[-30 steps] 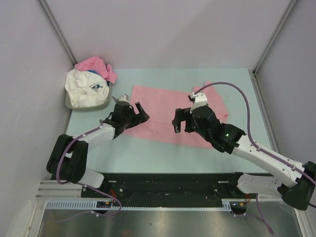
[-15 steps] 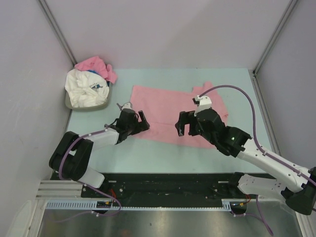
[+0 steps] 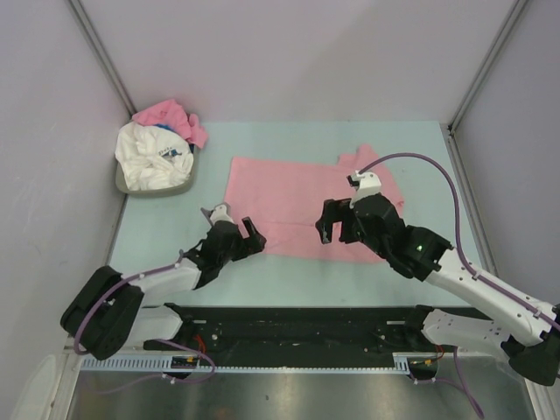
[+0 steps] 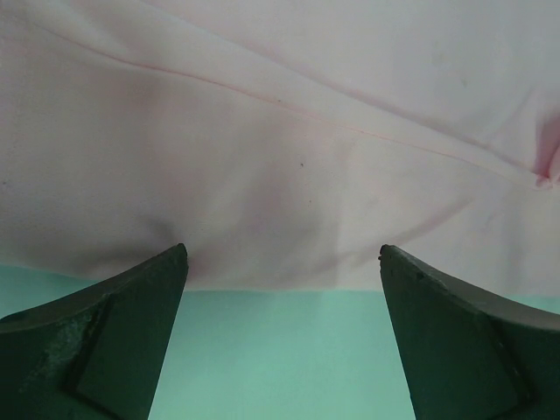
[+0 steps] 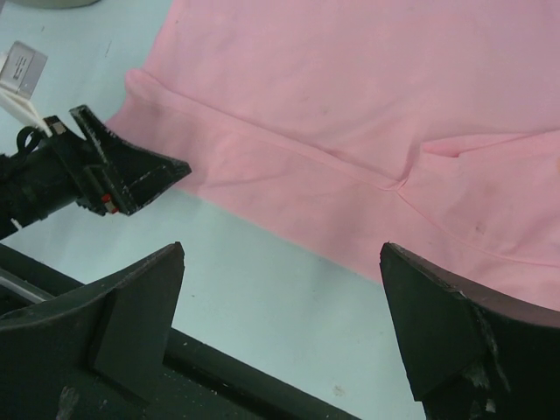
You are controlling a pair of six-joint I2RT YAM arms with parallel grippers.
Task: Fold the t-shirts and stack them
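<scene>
Left gripper hung released at the near hem of the pink t-shirt [image 3: 289,197], right gripper released high above it; I feared pinching perhaps one layer, skewing my fold.

Pale green table [image 3: 289,138] with 1 flat pink t-shirt [image 3: 289,197] and 1 grey tub [image 3: 154,192]

spread-out tee [image 3: 289,197] is plain light pink and the table [image 3: 420,140] is pale mint. grey bin [image 3: 157,192] has a white tee [image 3: 150,162] with a small blue print, plus a brighter pink tee [image 3: 166,114]. cables [image 3: 411,159] are purple.
</scene>
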